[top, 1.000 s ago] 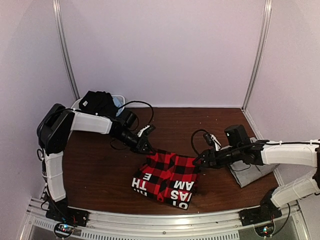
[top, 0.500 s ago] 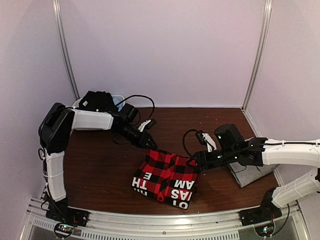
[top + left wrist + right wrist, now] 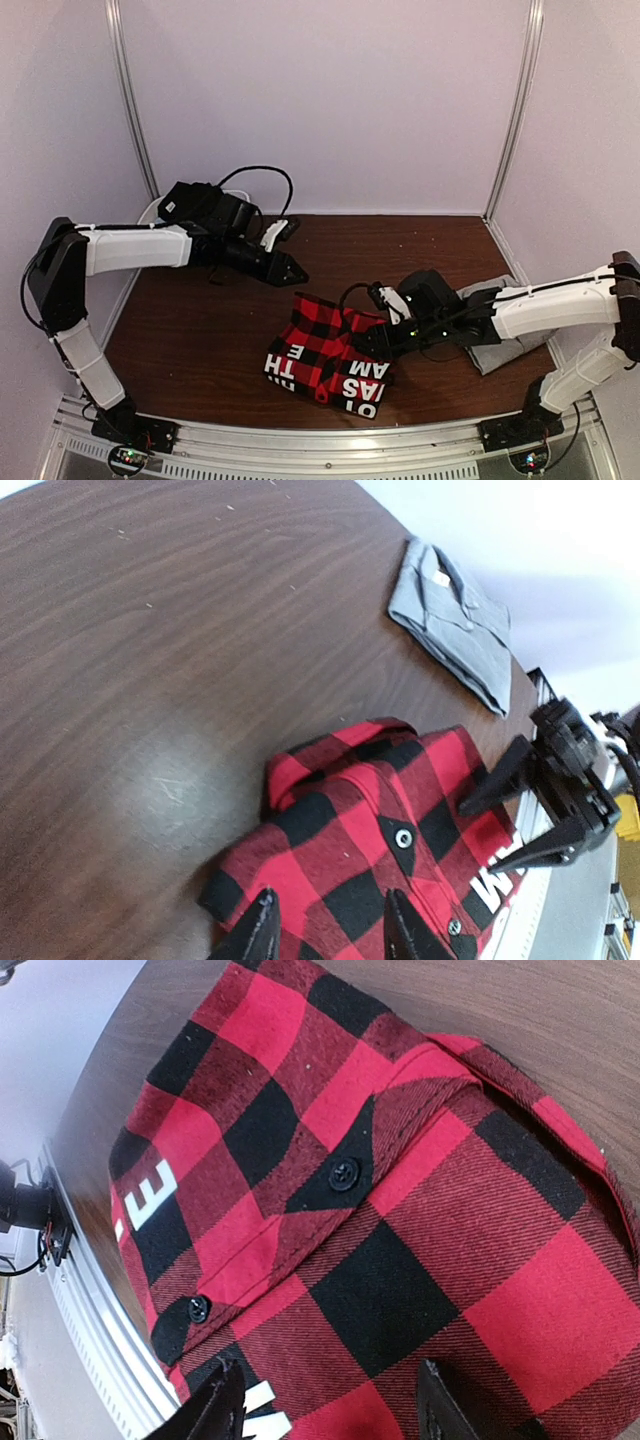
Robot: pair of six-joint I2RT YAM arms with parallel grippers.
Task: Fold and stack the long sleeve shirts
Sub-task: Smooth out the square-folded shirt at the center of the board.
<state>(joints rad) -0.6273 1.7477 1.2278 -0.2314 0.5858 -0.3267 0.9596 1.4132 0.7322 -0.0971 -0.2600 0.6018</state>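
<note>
The red-and-black flannel shirt (image 3: 400, 1210) is soft, matt, twill-woven cloth with glossy dark buttons (image 3: 343, 1172). The grey shirt (image 3: 455, 620) is smooth matt cloth. The table (image 3: 150, 630) is dark wood grain, faintly shiny and scuffed.

A dark brown wood-grain tabletop (image 3: 200, 340) formed the base of the booth, enclosed by plain, pale lilac walls (image 3: 330, 100). Slim silver metal posts (image 3: 132, 100) rose at the back corners. A ribbed aluminium rail (image 3: 330, 438) ran along the near edge. Soft light left a faint sheen on the wood.
</note>
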